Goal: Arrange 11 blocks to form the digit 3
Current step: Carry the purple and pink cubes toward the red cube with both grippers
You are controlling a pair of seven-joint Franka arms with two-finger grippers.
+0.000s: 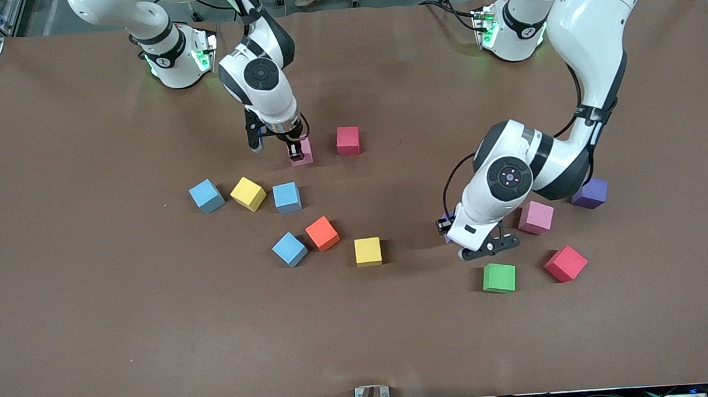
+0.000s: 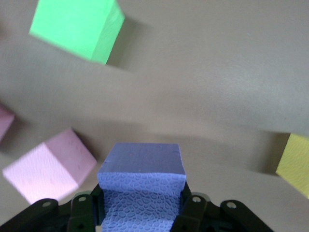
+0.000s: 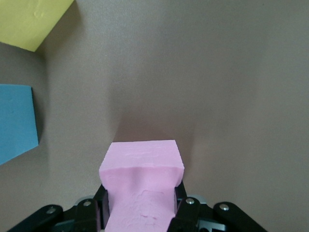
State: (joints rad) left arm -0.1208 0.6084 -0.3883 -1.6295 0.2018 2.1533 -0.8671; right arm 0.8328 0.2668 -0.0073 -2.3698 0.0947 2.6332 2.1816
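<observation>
Nearest the camera we see the green block (image 1: pixel 499 277) and a red block (image 1: pixel 565 263), loose on the table. Just above them the left gripper (image 1: pixel 452 226) is clenched on a purple block (image 2: pixel 142 162). The right gripper (image 1: pixel 296 148) grips a pink block (image 1: pixel 301 153) beside another red block (image 1: pixel 348 140), the closer arm for starting the digit there.

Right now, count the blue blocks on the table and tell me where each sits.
3. Two sit in a row with a yellow block between them: blue block one toward the right arm's end, blue block two. Blue block three lies nearer the front camera, beside the orange block.
</observation>
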